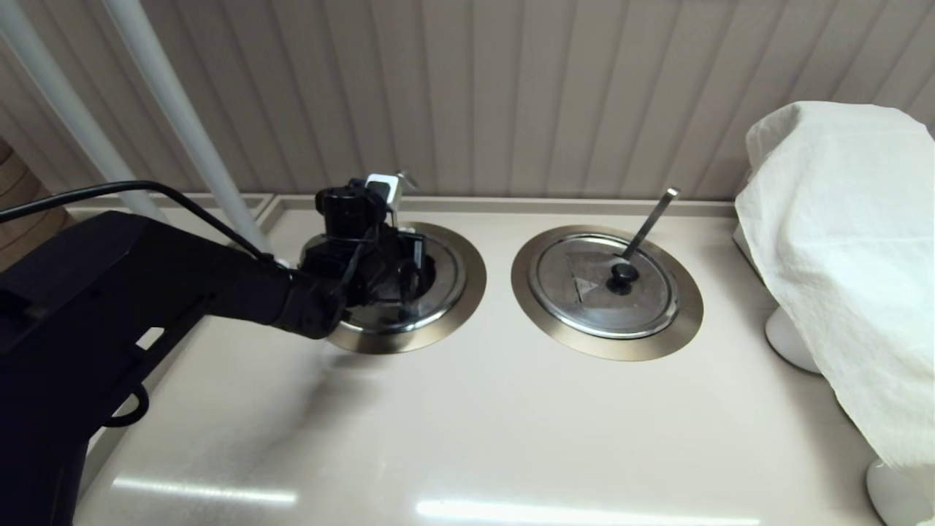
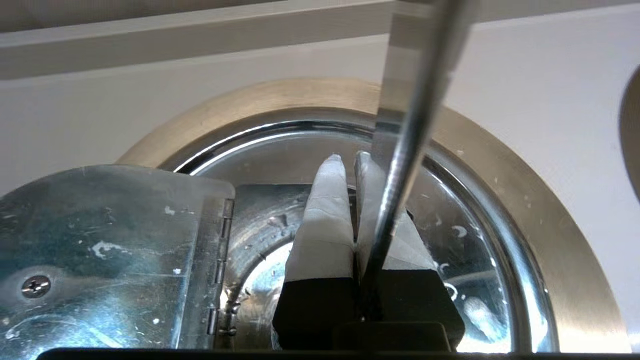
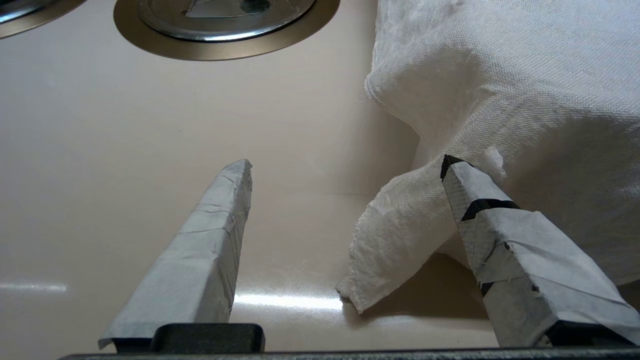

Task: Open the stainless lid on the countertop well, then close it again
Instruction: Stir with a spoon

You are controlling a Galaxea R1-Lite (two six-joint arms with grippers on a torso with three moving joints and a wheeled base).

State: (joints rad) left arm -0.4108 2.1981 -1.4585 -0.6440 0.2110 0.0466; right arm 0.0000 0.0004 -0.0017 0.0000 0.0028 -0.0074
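Observation:
My left gripper hangs low over the left countertop well, its wide bronze-grey ring showing around it. In the left wrist view the taped fingers are pressed together, so the left gripper is shut, with nothing seen between them. Beside them a hinged steel section of the stainless lid stands tilted up, showing a screw. The thin ladle handle crosses in front of one finger. The black knob is hidden. My right gripper is open and parked low over the counter.
The twin lid lies shut in its own ring, with a flat-tipped handle. A white cloth covers something at the right, its corner between my right fingers. Two white poles rise behind the left arm.

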